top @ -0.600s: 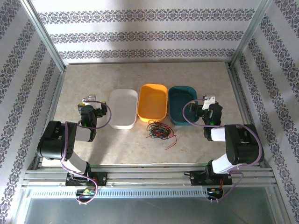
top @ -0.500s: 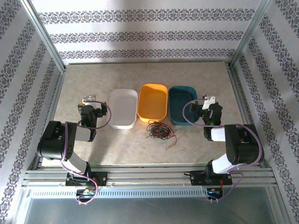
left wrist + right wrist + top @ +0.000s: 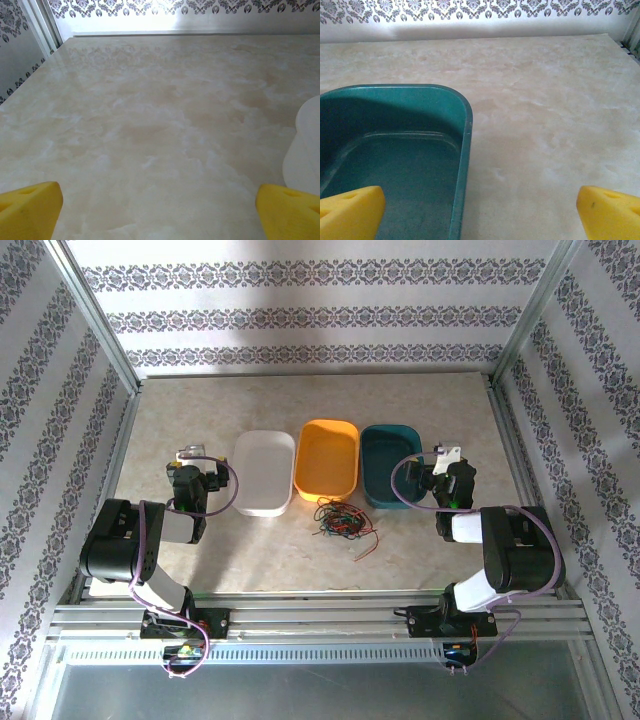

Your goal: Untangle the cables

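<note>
You will find the cables (image 3: 340,518) in one tangled bundle of black, red and green strands on the table (image 3: 250,550). They lie just on the near side of the orange tub (image 3: 327,455), well apart from both grippers. The white tub (image 3: 265,472) stands left of the orange one and the teal tub (image 3: 390,465) right of it, all in a row. Your left gripper (image 3: 160,210) has its yellow fingers spread wide over bare table, with nothing between them and the white tub's rim at its right. Your right gripper (image 3: 480,210) is also spread wide and empty, its left finger over the teal tub's interior and its right finger over the table.
</note>
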Tool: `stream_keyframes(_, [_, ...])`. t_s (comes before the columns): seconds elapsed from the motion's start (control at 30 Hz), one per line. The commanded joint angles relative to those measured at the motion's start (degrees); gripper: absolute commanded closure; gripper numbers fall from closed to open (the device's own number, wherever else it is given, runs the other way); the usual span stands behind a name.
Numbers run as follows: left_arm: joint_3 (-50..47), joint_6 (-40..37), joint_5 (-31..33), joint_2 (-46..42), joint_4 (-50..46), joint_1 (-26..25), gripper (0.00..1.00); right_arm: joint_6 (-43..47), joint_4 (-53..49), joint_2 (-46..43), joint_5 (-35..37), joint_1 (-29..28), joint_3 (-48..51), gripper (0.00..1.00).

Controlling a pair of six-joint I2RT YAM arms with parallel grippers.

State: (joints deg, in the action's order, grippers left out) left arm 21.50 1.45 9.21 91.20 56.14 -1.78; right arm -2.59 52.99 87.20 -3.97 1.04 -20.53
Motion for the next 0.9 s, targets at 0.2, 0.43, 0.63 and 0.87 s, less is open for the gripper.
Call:
stream_keyframes(0.2, [-0.3, -0.9, -0.7, 0.3, 0.9, -0.1, 0.01, 0.3, 1.6, 0.5, -1.2, 0.3, -1.0, 0.02])
stream_keyframes(0.43, [-0.3, -0.7, -0.7, 0.2, 0.9, -0.1, 0.01, 0.1, 1.7, 0.4, -2.0, 0.7, -0.9, 0.02])
stream_keyframes(0.63, [-0.1, -0.6, -1.1, 0.3, 0.4, 0.2, 0.01, -0.2, 2.1, 0.5, -3.1, 1.3, -0.7, 0.02])
stream_keyframes(0.87, [5.8, 0.3, 12.1, -11.8, -18.6, -2.3, 0.01, -6.6, -31.9, -14.9, 5.7, 0.8, -12.8, 0.06])
